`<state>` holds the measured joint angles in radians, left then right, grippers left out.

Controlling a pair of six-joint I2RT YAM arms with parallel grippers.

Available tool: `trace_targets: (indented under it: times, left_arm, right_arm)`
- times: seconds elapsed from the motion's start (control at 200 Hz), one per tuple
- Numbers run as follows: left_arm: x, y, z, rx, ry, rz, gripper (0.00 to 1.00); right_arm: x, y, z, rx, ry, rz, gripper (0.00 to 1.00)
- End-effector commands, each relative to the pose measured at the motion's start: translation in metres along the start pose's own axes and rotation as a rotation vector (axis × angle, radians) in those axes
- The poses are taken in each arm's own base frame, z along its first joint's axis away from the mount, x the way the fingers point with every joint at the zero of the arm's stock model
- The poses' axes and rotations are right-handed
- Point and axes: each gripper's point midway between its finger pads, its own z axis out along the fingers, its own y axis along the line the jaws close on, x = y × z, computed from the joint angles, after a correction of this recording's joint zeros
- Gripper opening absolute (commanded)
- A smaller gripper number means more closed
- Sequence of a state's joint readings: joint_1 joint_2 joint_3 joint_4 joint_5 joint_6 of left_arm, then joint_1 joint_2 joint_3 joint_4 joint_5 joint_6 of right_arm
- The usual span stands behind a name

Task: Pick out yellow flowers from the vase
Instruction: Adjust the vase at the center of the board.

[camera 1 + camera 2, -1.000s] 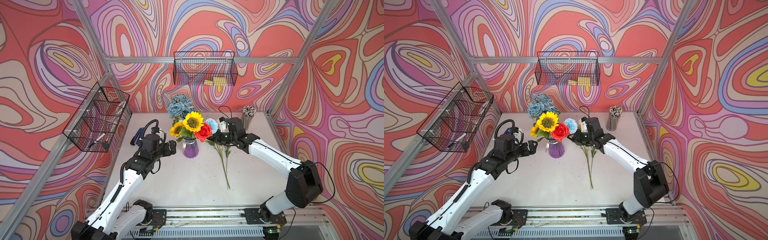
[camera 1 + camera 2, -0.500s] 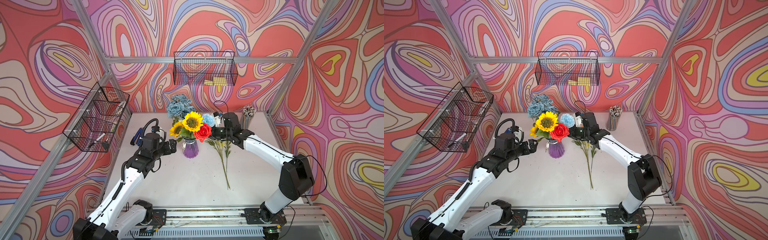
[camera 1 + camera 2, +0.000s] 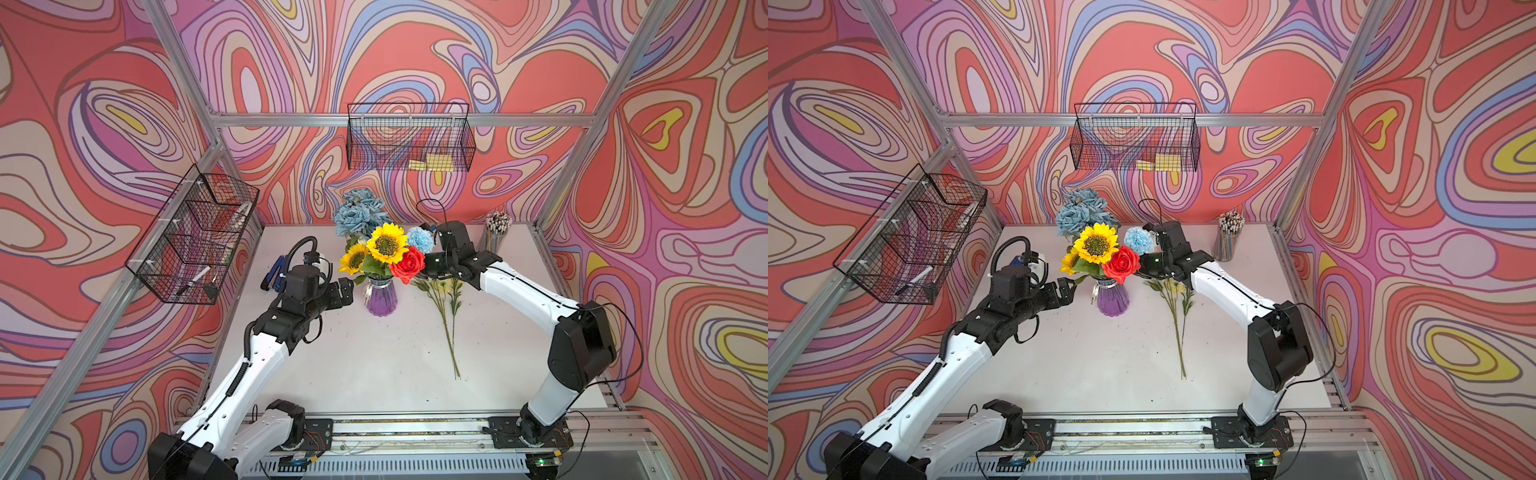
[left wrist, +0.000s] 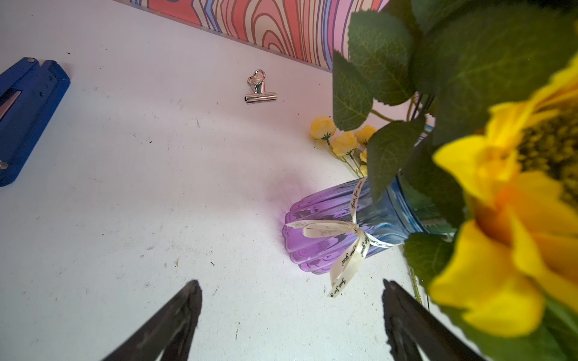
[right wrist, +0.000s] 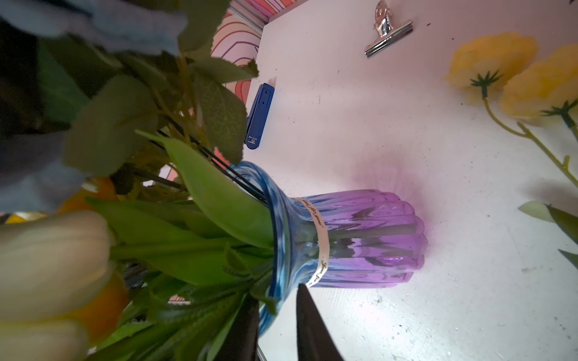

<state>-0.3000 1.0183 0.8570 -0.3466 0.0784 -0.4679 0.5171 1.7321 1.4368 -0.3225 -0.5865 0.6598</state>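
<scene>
**Top views.** In both top views the left gripper hung above the table, jaws wide and empty. The vase stood upright just ahead of its tips. Two sunflowers rose from the vase, above and ahead of that gripper. The right gripper met the vase's neck from the opposite side. Its tips were hidden behind a red rose, so its opening could not be told here. Yellow roses lay flat on the table below the right gripper. A pencil cup stood well behind its wrist.

**Left wrist.** Left gripper: fingers spread far apart, only bare table between them. The vase stood ahead, nearer one finger, with a cream ribbon bowed at its neck. One of the sunflowers sat close beside that same finger, blurred. The yellow roses lay beyond the vase. A metal clip and a blue stapler were farther ahead.

**Right wrist.** Right gripper: fingers drawn close, a narrow gap, at the blue rim of the vase. Leaves covered one tip, so whether anything was pinched could not be told. The yellow roses lay on the table past the vase, apart from it. A tulip bud sat in the bunch beside the gripper, blurred.
</scene>
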Motion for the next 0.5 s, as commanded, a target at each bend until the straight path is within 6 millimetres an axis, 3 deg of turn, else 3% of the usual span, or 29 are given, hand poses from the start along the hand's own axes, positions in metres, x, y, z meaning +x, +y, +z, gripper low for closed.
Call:
trace_targets:
  times: [0.0,0.115,0.135,0.205,0.496]
  left_arm:
    - [-0.014,-0.006,-0.005,0.017,-0.038,-0.003,0.91]
    - [-0.015,-0.004,-0.006,0.012,-0.044,-0.003,0.91]
    - [-0.015,-0.004,-0.006,0.012,-0.044,-0.001,0.91]
    - [-0.014,-0.004,-0.007,0.011,-0.044,-0.002,0.91]
    - [-0.016,-0.004,-0.013,0.005,-0.053,0.010,0.91]
  right_arm:
    - [0.002,-0.007,0.007,0.036,0.024,-0.021,0.17]
    - [-0.002,-0.001,0.006,0.029,0.017,-0.035,0.12]
    - [0.001,-0.009,0.014,0.038,0.034,-0.025,0.10]
    - [-0.002,-0.008,0.017,0.034,0.037,-0.033,0.07]
    - [-0.018,-0.003,0.040,0.009,0.096,-0.128,0.04]
